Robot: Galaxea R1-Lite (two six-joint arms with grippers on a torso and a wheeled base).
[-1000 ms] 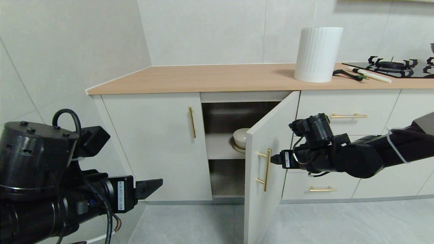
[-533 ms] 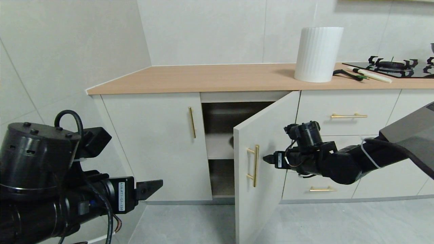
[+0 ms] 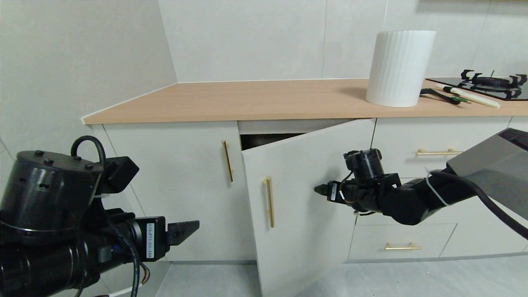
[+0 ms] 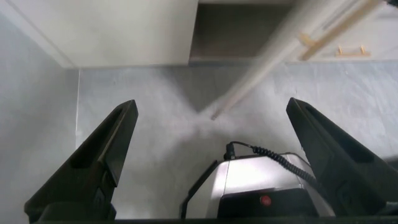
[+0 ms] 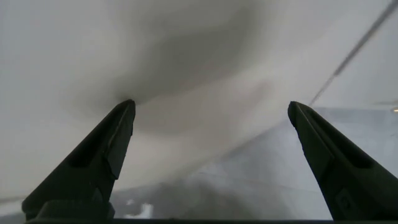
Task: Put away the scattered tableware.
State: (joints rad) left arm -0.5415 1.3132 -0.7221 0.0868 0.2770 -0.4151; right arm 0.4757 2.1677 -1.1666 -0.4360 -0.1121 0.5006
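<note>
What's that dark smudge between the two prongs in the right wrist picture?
Right wrist view: probably no dirt, it looks like a soft shadow on the cabinet door, close in front of the open right hand. Head view: even room light, the white canister throws a faint shadow on the countertop.

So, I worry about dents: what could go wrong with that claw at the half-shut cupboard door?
The right claw stands open at the door, on its bare panel and away from the handle, so it may slide or scuff the face. The door is ajar, so a hard push could slam it shut.
</note>
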